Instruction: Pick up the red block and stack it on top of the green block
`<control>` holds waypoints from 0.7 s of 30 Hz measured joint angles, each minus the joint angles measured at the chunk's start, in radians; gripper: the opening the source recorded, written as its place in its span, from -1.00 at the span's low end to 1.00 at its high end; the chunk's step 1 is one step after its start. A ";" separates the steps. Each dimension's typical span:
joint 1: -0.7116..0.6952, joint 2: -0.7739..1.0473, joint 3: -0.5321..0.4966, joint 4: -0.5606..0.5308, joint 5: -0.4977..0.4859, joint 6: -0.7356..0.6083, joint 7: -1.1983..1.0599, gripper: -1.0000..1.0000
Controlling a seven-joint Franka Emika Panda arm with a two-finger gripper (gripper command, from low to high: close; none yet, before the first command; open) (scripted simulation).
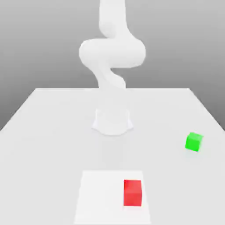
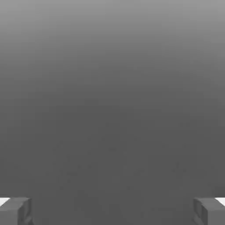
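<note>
The red block (image 1: pixel 132 192) lies near the table's front edge, on the right part of a paler square patch (image 1: pixel 96 197). The green block (image 1: pixel 194 142) sits apart from it, farther back and toward the exterior view's right. The white arm (image 1: pixel 112 52) rises from its base (image 1: pixel 112 121) at the middle of the table, well behind both blocks. In the hand view my gripper (image 2: pixel 112 212) is open: its grey fingertips (image 2: pixel 15 211) stand far apart with nothing between them, against a plain grey background.
The white table (image 1: pixel 52 132) spreads wide around the arm's base. Its back edge runs behind the arm and its side edges slant outward toward the front.
</note>
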 joint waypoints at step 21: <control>0.020 0.767 0.094 -0.303 -0.028 0.383 0.156 0.00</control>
